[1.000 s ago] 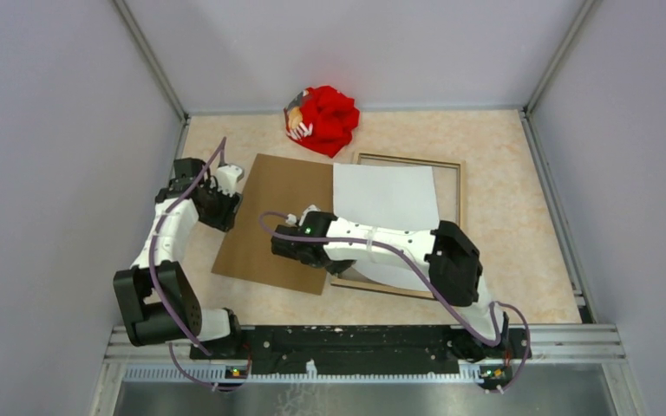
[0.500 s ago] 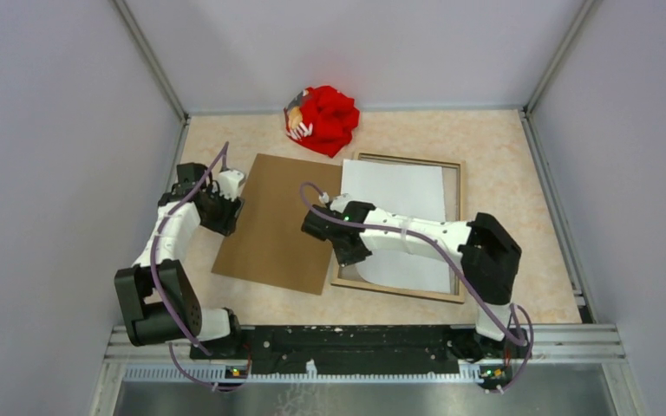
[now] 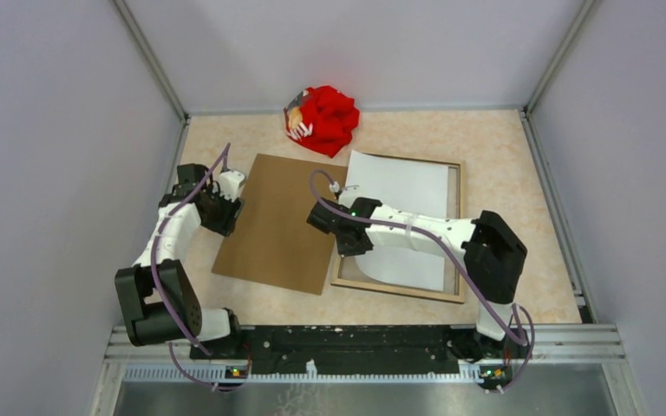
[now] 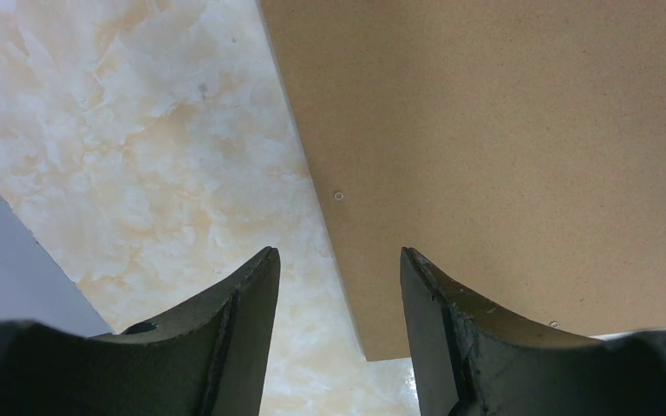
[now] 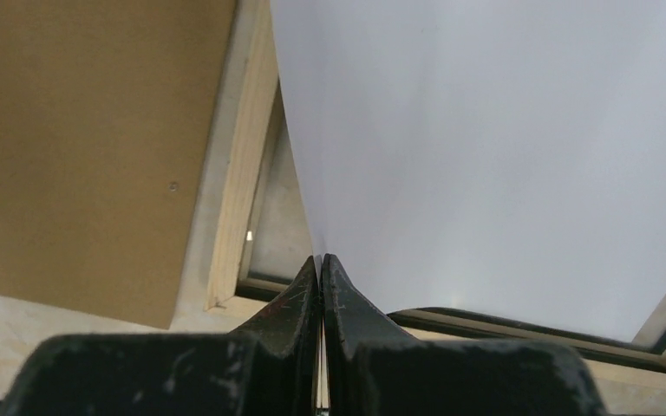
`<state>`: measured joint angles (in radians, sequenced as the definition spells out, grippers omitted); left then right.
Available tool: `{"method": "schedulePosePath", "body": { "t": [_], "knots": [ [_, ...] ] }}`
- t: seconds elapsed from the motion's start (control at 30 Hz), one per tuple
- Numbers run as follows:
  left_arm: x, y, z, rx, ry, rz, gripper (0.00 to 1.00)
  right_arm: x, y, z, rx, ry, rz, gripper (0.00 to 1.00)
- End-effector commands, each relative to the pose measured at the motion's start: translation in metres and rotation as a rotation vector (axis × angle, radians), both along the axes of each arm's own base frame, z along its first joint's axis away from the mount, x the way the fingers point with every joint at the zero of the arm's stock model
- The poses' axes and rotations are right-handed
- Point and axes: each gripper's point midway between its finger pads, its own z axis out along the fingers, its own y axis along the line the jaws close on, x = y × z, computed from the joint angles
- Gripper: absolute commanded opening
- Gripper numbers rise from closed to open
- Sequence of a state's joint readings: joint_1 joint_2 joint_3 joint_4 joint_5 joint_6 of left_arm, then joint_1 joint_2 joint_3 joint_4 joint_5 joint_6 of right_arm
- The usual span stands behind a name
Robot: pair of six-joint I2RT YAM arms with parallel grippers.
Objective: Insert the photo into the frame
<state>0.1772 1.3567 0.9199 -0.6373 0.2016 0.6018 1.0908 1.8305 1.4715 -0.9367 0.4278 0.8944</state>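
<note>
The photo (image 3: 403, 186), a large white rectangular sheet lying blank side up, sits skewed over the light wooden picture frame (image 3: 460, 234) at centre right. Its lower-left edge is clamped in the right pincer (image 5: 321, 260). Seating it looks to be under way; next, square it inside the rim, then release. At centre left, the left pincer (image 4: 338, 253) hovers with its jaws apart over the brown rectangular board (image 3: 277, 221).

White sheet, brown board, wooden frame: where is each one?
White sheet (image 3: 403, 186), top view, bare middle of its upper half.
Brown board (image 3: 273, 221), top view, centre of its face.
Wooden frame (image 5: 236, 147), right wrist view, light rail beside the board.
</note>
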Motion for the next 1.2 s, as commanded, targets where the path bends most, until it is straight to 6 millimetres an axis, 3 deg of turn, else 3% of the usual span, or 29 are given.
{"method": "schedulePosePath", "body": {
  "t": [0.0, 0.6, 0.93, 1.07, 1.17],
  "knots": [
    [0.004, 0.001, 0.004, 0.01, -0.039, -0.01, 0.6, 0.011, -0.017, -0.003, 0.001, -0.034, -0.071, 0.0],
    [0.004, 0.002, 0.0, 0.016, -0.032, -0.012, 0.59, 0.016, -0.038, -0.002, -0.017, -0.075, -0.151, 0.0],
    [0.005, 0.001, 0.0, 0.009, -0.037, -0.016, 0.59, 0.008, -0.051, 0.001, 0.069, -0.086, -0.241, 0.0],
    [0.004, 0.001, 0.0, 0.013, -0.036, -0.015, 0.59, 0.011, -0.049, -0.002, 0.061, -0.078, -0.214, 0.0],
    [0.005, 0.002, 0.001, 0.019, -0.039, -0.018, 0.6, 0.01, -0.047, -0.006, 0.041, -0.059, -0.186, 0.2]
  ]
}}
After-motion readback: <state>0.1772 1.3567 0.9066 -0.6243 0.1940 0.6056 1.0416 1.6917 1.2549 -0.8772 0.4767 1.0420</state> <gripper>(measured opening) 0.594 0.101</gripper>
